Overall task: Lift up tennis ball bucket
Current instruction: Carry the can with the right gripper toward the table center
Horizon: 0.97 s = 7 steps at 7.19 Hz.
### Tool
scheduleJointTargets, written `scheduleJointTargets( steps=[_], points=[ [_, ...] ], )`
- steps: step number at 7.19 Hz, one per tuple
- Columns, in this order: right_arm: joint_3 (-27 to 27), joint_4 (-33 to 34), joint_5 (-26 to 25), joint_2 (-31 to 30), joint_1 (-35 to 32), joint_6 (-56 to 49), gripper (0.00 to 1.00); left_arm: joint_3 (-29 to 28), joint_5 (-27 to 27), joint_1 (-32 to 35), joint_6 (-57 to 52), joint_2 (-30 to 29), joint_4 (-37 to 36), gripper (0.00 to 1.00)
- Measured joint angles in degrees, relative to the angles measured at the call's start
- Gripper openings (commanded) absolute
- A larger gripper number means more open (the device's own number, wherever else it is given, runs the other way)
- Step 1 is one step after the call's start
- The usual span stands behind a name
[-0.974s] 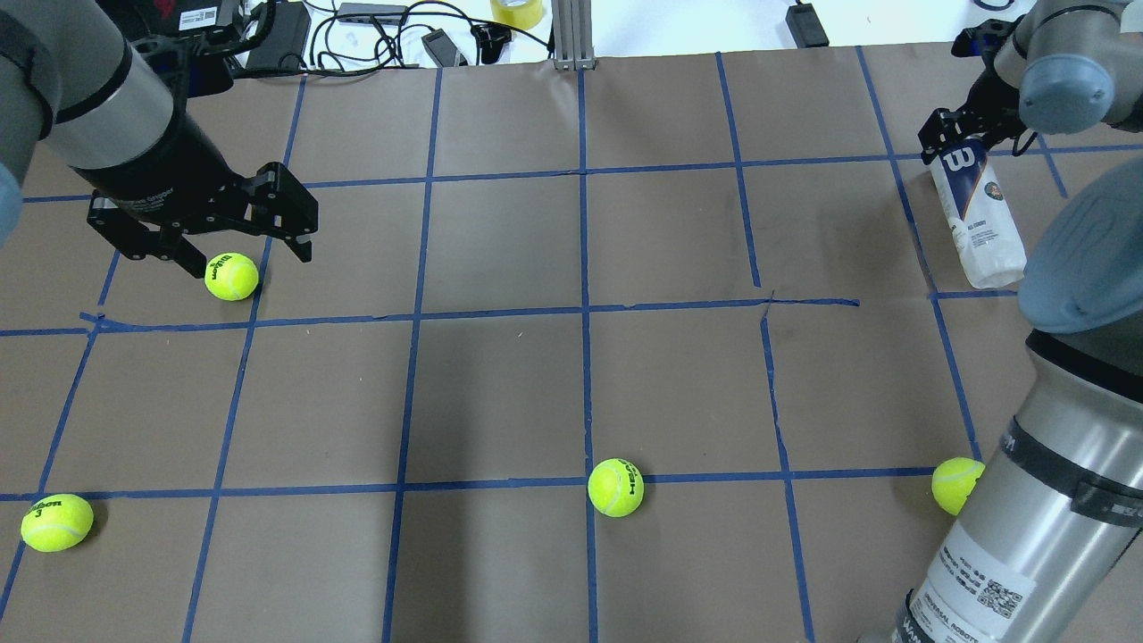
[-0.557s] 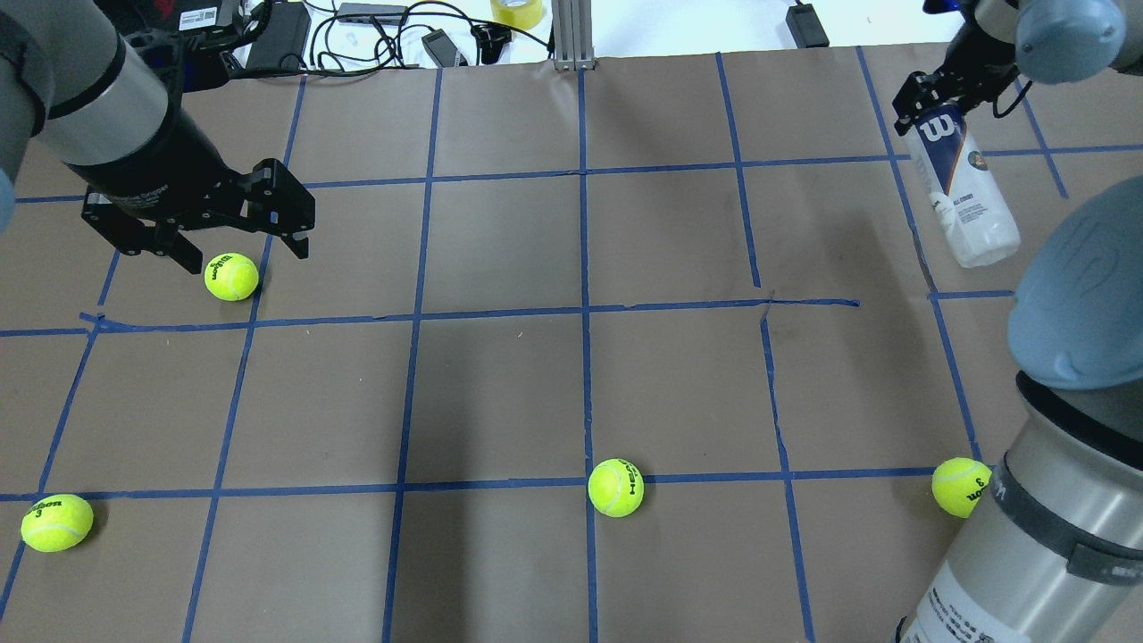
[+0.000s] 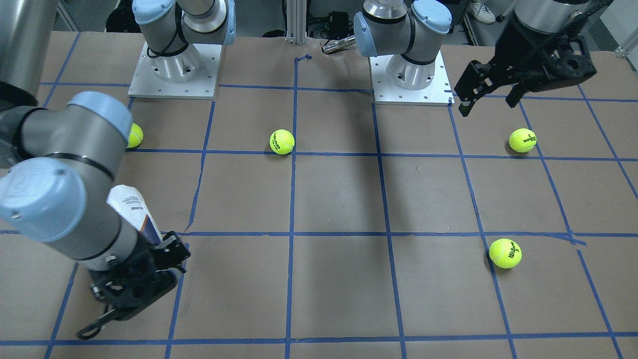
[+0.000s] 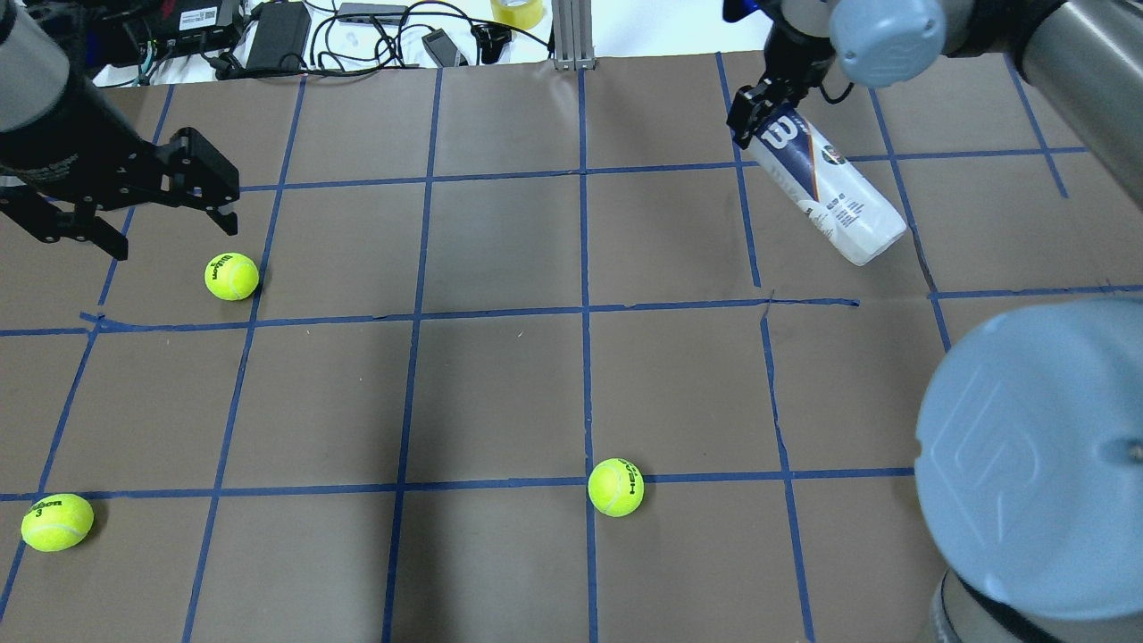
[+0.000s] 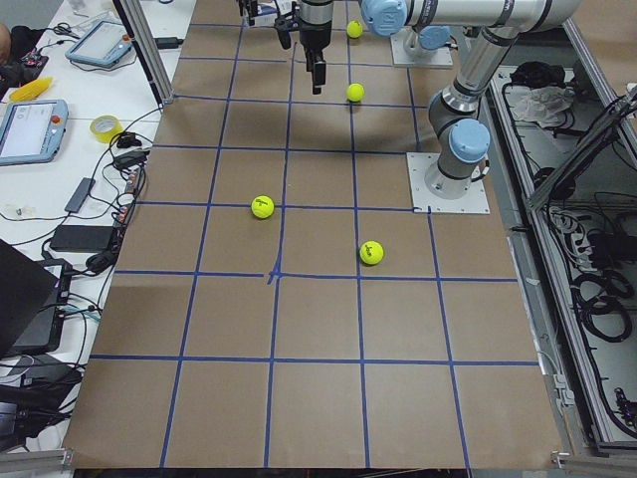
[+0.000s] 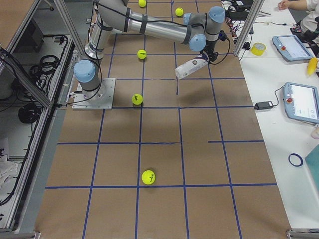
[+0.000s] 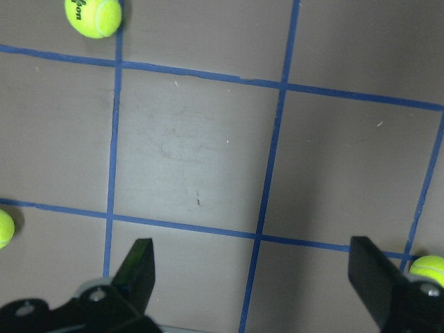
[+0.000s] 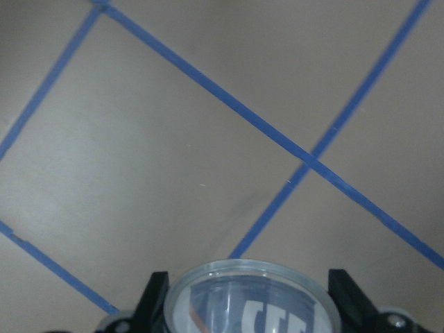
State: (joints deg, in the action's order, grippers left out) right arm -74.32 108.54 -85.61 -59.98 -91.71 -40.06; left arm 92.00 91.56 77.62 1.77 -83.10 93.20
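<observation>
The tennis ball bucket [image 4: 826,192], a clear can with a white and navy label, hangs tilted above the table at the far right. My right gripper [image 4: 757,114] is shut on its top end. In the right wrist view the can's round end [image 8: 253,302] sits between the two fingers. The exterior right view shows the can [image 6: 192,67] off the table with its shadow below it. In the front-facing view it [image 3: 133,209] shows beside my right forearm. My left gripper [image 4: 174,234] is open and empty, raised just behind a tennis ball [image 4: 231,276].
Other tennis balls lie at the front left [image 4: 57,521] and front middle [image 4: 615,487]. My right arm's elbow [image 4: 1027,446] fills the front right corner. Cables, a tape roll [image 4: 518,11] and a metal post [image 4: 571,36] line the far edge.
My right gripper has carried the can up and to the left, tilting it more. My left gripper has drawn back left, away from the ball. The right elbow now hides the front right ball.
</observation>
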Motion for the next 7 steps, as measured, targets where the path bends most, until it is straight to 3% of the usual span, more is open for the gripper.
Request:
scheduleJointTargets(
  steps=[1, 4, 6, 7],
  points=[
    [-0.8, 2.1, 0.1, -0.3, -4.5, -3.4, 0.22, -0.6, 0.0, -2.4, -3.3, -0.2, 0.2, 1.0],
    [-1.7, 9.8, -0.1, 2.9, -18.9, -13.1, 0.19, -0.7, -0.1, -7.6, -12.1, -0.3, 0.1, 1.0],
    [-2.5, 16.3, -0.3, 6.7, -24.3, -20.0, 0.25, -0.6, -0.1, -9.0, -14.1, -0.2, 0.1, 1.0],
    [-2.6, 19.0, -0.2, 8.5, -25.1, -23.5, 0.42, -0.4, -0.2, -9.2, -14.8, -0.2, 0.1, 1.0]
  ],
)
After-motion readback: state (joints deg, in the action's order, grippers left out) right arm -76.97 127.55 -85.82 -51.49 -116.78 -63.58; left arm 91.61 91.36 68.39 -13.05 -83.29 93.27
